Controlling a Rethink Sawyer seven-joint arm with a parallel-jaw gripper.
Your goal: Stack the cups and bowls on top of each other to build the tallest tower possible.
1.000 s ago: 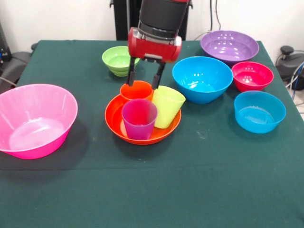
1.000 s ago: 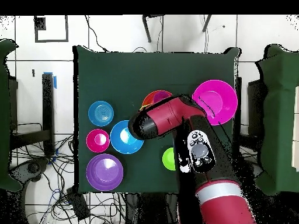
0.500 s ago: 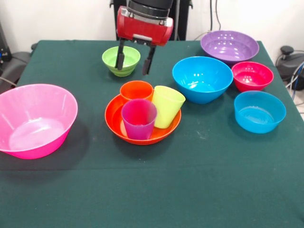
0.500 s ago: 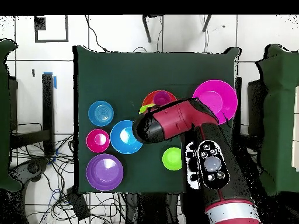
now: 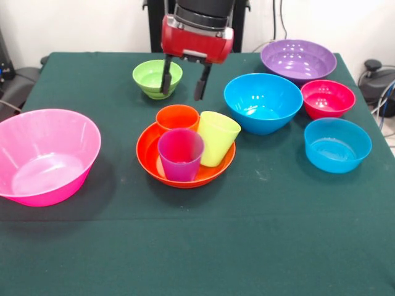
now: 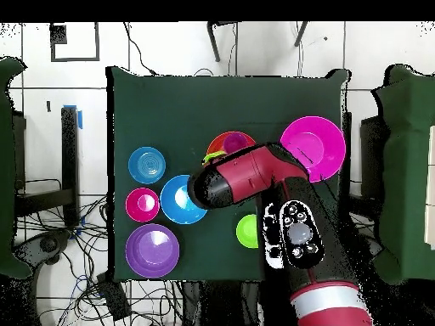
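While no tower had been built, the three cups — orange cup (image 5: 177,116), lime green cup (image 5: 218,137) and purple cup (image 5: 181,153) — stood close together inside the orange bowl (image 5: 150,161) near the table's middle. Around it lay the pink bowl (image 5: 44,155), the small green bowl (image 5: 150,76), the big blue bowl (image 5: 262,102), the purple bowl (image 5: 298,60), the red bowl (image 5: 328,98) and the light blue bowl (image 5: 337,144), each apart on the green table (image 5: 247,234). Above the orange cup hung the gripper (image 5: 183,82) — fingers spread, holding nothing.
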